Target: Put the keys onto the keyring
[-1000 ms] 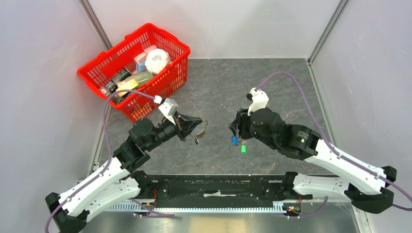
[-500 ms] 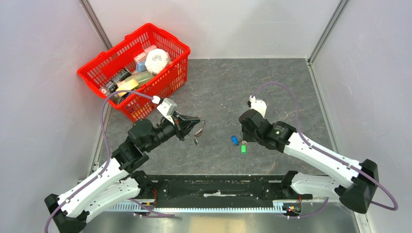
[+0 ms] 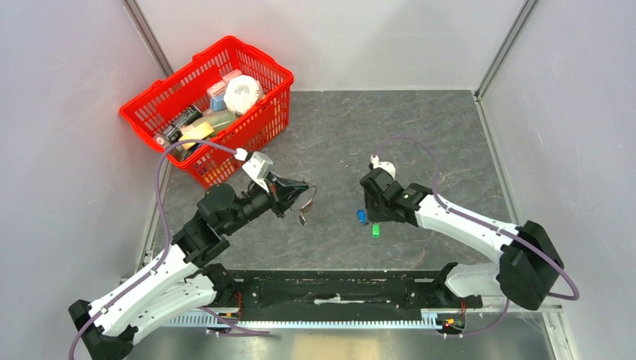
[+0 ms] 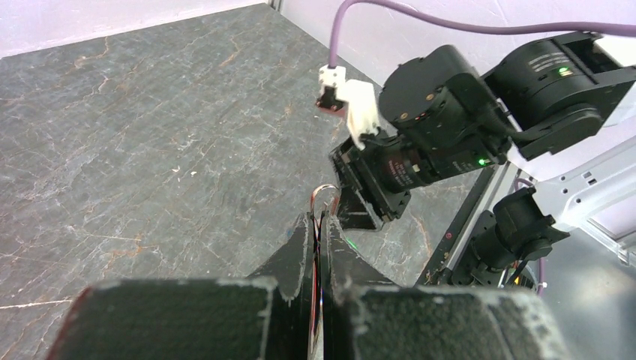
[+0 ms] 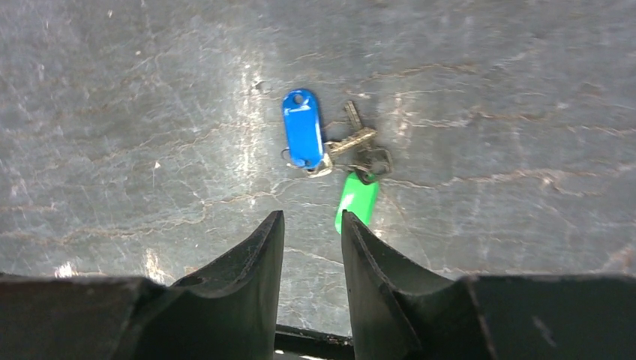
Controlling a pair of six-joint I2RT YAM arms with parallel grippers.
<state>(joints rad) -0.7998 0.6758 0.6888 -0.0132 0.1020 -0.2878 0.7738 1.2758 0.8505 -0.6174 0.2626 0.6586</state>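
My left gripper (image 3: 304, 186) is shut on the thin silver keyring (image 3: 310, 196) and holds it above the table, with small silver keys (image 3: 304, 218) hanging below it. In the left wrist view the ring's loop (image 4: 325, 192) sticks out past my closed fingertips. The loose keys lie on the table: a blue-headed one (image 5: 302, 137), a green-headed one (image 5: 355, 198) and plain metal ones (image 5: 358, 142) in one small cluster. My right gripper (image 5: 311, 217) is open and empty, pointing down just above them, the green head at its right fingertip. From above, blue (image 3: 362, 217) and green (image 3: 376, 230) show beside my right gripper (image 3: 369, 204).
A red basket (image 3: 259, 66) with several packages stands at the back left. The black rail (image 3: 337, 289) runs along the near edge between the arm bases. Grey walls close in both sides and the back.
My right arm has stretched out and swung its wrist lower and left, bringing the gripper down over the loose keys. My left gripper has barely moved with the keyring.
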